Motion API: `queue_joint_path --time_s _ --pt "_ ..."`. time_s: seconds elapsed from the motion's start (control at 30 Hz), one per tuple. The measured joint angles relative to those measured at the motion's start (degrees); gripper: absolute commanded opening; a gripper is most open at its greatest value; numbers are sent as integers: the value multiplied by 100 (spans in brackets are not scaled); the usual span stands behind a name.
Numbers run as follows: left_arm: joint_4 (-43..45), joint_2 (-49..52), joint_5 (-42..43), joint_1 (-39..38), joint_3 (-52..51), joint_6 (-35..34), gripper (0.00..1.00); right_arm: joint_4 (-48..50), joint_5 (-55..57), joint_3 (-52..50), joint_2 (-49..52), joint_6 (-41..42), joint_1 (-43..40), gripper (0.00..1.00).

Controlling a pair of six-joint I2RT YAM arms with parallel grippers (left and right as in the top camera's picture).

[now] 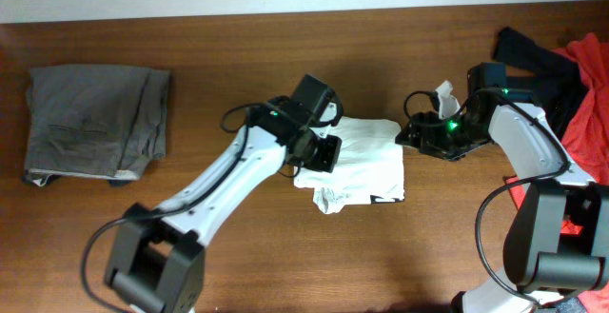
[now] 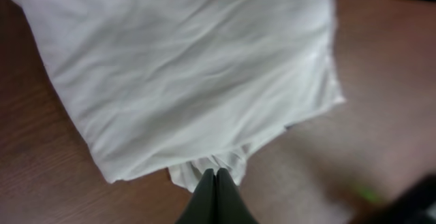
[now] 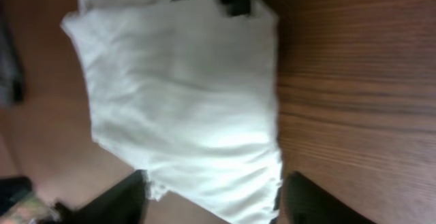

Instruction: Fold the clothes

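Note:
The clothes, a white T-shirt (image 1: 366,156), lie folded into a rough square in the middle of the table, with a small black mark (image 1: 385,199) at the near edge. My left gripper (image 1: 319,153) is at the shirt's left side. In the left wrist view its fingers (image 2: 216,183) are pressed together, with a gathered bunch of the white fabric (image 2: 191,74) at their tips. My right gripper (image 1: 419,134) is at the shirt's right edge. Its jaws stand wide apart, and nothing lies between the fingers (image 3: 122,200).
Folded grey-brown trousers (image 1: 95,123) lie at the far left of the wooden table (image 1: 238,246). Red and black garments (image 1: 576,75) are heaped at the right edge, beside the right arm. A crumpled corner of the shirt (image 1: 328,199) sticks out at its near left.

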Motion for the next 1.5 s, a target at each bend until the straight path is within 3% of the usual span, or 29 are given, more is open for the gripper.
queue_joint_path --time_s 0.03,0.23,0.33,0.4,0.63,0.9,0.93,1.0,1.2,1.27,1.5 --pt "13 87 -74 -22 -2 -48 31 -31 136 4 0 -15 0 84" --pt "74 575 -293 -76 -7 -291 52 -170 584 4 0 -35 -28 96" --pt "74 723 -420 -136 -7 -356 73 -177 715 4 0 -52 -85 97" --pt "74 765 -608 -210 -7 -452 80 -177 765 4 0 -44 -129 97" --pt "520 772 -1257 -323 -15 -431 87 -177 820 4 0 -48 -155 98" --pt "487 800 -1443 -319 -15 -254 87 -177 839 4 2 -52 -155 98" --pt "501 811 -1456 -319 -15 -251 92 -177 839 4 0 -48 -155 98" --pt "514 839 -1506 -319 -17 -243 92 -177 839 4 0 -48 -155 98" --pt "498 1176 -1692 -319 -17 -234 89 -177 839 4 0 -48 -155 98" --pt "433 1215 -1703 -319 -15 -245 82 -177 861 4 2 -46 -155 99" --pt "-162 960 -1768 -431 249 -214 82 -94 1005 68 0 0 -422 99"
